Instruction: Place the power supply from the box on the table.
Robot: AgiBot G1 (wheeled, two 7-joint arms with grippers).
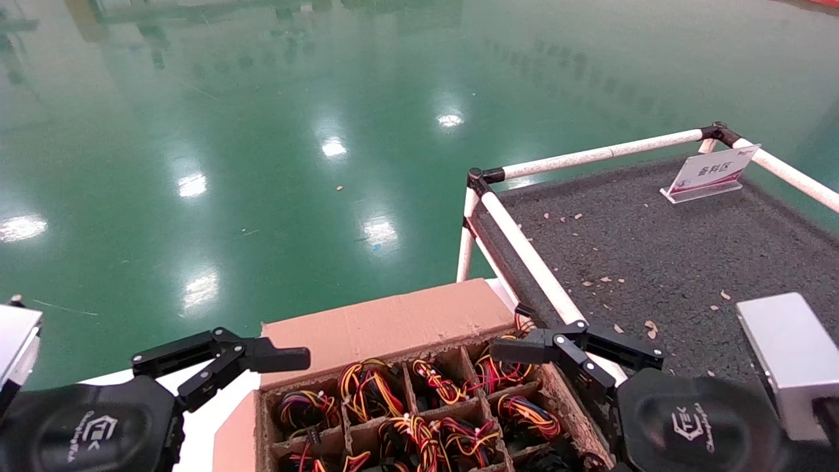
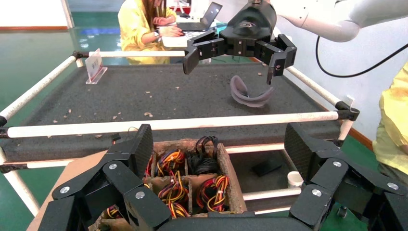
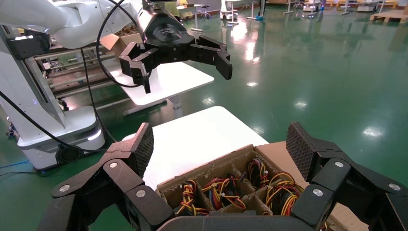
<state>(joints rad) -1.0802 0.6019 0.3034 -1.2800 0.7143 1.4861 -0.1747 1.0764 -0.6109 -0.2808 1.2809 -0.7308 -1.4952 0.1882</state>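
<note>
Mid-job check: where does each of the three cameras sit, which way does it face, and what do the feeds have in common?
Head view: on the head, looking forward and down at the box, the table and green floor; left gripper and right gripper both show, open.
Left wrist view: on the left wrist, facing across the box toward the table; own fingers frame it, right gripper beyond.
Right wrist view: on the right wrist, facing across the box toward the left gripper.
Shared: the box with wire bundles appears in all three.
</note>
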